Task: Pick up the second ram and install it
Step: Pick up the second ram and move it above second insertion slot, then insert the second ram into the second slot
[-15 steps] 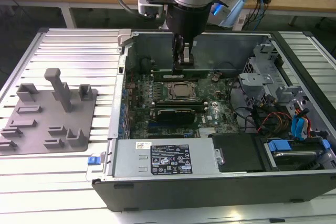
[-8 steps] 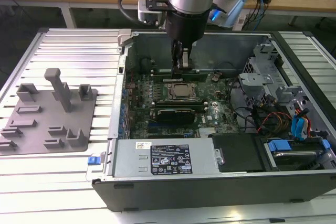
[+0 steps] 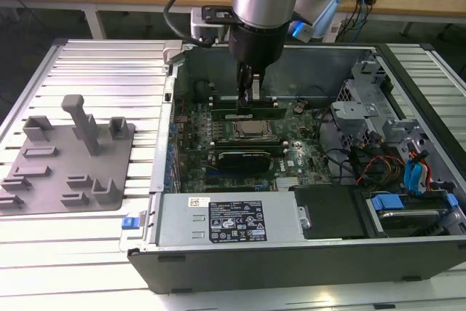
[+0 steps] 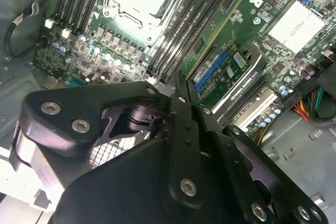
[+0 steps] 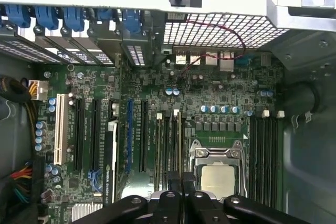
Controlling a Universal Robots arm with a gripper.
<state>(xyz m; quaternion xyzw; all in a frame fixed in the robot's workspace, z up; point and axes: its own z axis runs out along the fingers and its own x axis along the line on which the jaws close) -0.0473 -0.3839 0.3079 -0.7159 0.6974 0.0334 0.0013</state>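
The second ram [image 3: 271,114], a long green stick, lies level under my gripper [image 3: 247,105] inside the open computer case, just behind the silver processor [image 3: 251,130] in the exterior view. The fingers are pressed together on its middle. In the second wrist view the ram [image 4: 220,24] runs as a green strip away from the gripper [image 4: 180,82], parallel to the black memory slots [image 4: 202,9]. In the first wrist view the gripper [image 5: 181,179] is over the slots [image 5: 168,145] beside the processor [image 5: 218,177]. Whether the stick touches a slot I cannot tell.
The grey tray [image 3: 44,180] with upright holders sits at the exterior view's left, outside the case. A short black card [image 3: 244,159] stands in front of the processor. The power supply [image 3: 233,216] fills the near side. Drive bays and cables [image 3: 378,165] crowd the right.
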